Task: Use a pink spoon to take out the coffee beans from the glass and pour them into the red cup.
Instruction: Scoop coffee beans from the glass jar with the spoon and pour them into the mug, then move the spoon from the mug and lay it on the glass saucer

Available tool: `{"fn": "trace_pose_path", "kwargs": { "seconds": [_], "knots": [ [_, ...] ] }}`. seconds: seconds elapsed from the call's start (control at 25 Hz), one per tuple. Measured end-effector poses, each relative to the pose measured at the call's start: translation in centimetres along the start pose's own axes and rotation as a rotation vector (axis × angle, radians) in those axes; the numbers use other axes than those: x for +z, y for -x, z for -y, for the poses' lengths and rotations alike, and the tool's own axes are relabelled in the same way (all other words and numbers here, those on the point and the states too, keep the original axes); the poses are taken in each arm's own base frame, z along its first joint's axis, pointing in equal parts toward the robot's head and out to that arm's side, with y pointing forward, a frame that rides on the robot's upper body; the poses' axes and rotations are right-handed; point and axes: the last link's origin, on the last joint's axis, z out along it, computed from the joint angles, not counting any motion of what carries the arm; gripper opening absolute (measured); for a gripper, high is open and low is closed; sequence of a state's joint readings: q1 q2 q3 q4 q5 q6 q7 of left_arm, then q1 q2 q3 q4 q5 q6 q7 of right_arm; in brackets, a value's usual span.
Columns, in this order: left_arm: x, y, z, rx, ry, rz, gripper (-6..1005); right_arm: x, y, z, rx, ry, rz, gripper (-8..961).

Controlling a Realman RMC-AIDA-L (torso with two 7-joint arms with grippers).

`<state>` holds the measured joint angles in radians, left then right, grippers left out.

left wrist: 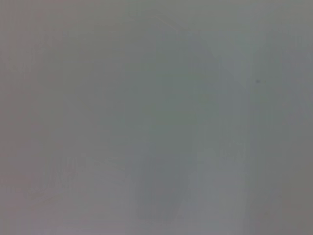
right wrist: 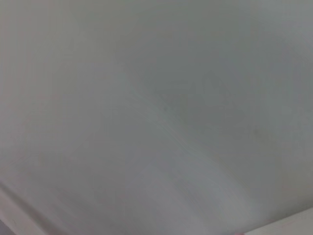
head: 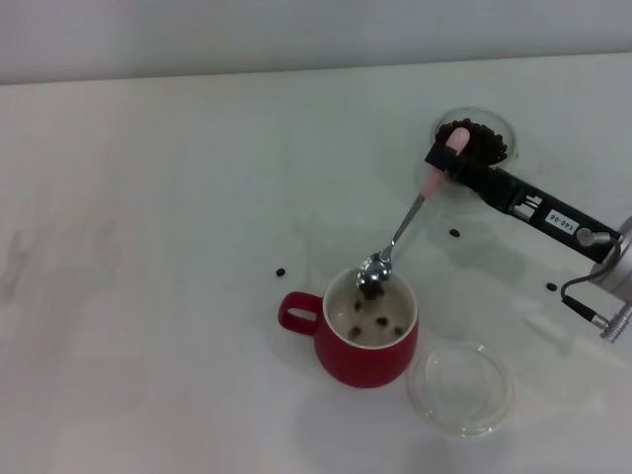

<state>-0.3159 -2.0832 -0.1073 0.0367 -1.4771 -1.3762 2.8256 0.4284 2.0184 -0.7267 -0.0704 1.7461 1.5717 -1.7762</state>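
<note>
Only the head view carried the scene; the left wrist view and the right wrist view both gave nothing but a featureless grey-white surface, with no gripper, cup or spoon to be made out in either.

In the head view the red cup (head: 363, 341) stood on the white table (head: 148, 247), its loop handle turned toward the robot's left. Its cream inside held a few coffee beans (head: 376, 322) scattered on the bottom. The metal bowl of the pink spoon (head: 400, 231) hung just over the far rim of the red cup, tipped downward, with dark beans at its lip. The spoon's thin neck slanted up and away from the cup to its pink handle, which was pinched between the black fingers of the right gripper (head: 446, 158); the jaws were pressed together on the handle. The right arm reached in from the robot's right of the cup.

Beyond the red cup, behind the gripper, stood the glass (head: 478, 138), holding a dark heap of beans. Just beside the red cup, on the robot's right and nearer the robot, lay a shallow clear dish (head: 462, 387). A few stray beans (head: 279, 272) lay on the table around the cup. The left gripper did not appear in any view.
</note>
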Motion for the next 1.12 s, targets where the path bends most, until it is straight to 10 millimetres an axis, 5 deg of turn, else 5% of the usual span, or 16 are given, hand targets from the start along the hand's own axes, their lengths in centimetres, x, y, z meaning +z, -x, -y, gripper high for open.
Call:
{"fn": "trace_pose_path", "kwargs": {
  "seconds": [0.68, 1.12],
  "knots": [
    [0.3, -0.2, 0.0, -0.001, -0.002, -0.009, 744, -0.3, 0.1, -1.0, -0.103, 0.069, -0.007, 147],
    [0.4, -0.1, 0.1, -0.001, -0.006, -0.003, 744, -2.2, 0.6, -1.6, 0.010, 0.100, 0.053, 148]
  ]
}}
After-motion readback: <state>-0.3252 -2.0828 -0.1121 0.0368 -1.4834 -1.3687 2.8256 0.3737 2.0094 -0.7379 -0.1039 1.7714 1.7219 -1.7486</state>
